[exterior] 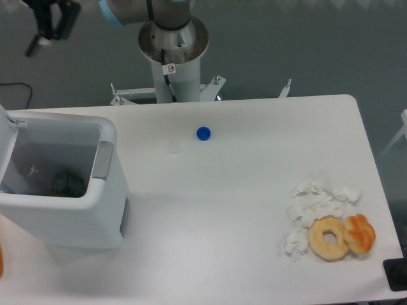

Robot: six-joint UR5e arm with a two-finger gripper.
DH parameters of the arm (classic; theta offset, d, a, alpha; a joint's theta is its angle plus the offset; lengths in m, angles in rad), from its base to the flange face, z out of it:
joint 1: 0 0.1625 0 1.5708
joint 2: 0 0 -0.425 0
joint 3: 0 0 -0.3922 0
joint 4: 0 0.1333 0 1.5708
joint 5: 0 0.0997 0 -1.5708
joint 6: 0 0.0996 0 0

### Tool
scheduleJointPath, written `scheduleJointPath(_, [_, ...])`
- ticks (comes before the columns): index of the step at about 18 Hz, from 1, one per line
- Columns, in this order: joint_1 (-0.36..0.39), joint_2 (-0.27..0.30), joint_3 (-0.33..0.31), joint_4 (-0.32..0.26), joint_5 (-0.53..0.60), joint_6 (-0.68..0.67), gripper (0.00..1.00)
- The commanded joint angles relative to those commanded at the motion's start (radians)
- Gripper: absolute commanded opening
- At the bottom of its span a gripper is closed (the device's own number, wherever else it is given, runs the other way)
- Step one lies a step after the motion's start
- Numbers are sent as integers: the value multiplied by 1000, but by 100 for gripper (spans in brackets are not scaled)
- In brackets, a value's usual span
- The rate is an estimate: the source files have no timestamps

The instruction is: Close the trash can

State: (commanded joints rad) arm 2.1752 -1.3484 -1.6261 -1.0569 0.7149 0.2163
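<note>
Trash can (63,190) on table (241,216), far left edge, lid up at its left w/ items inside. Bottle cap (203,133) sits mid-table toward rear. Crumpled tissues (318,203) near right-front corner; donut (329,237) just in front, touching a pastry (360,232) on its right. Gripper (48,25) top-left, behind table, above trash can.

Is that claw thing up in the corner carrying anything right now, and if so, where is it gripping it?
Nothing can be seen in the black two-finger gripper. It hangs in the air at the top left, partly cut off by the frame, well apart from the large white plastic trash can, which stands open.
</note>
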Motion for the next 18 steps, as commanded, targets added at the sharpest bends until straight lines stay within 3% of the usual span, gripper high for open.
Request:
scheduleJointPath(10, [-83,-32,-2,5,-173,11,100])
scheduleJointPath(15, [-132,-87,3,57,-175,8,100])
scheduleJointPath(18, [-156,-138,40,64,-175,2,100])
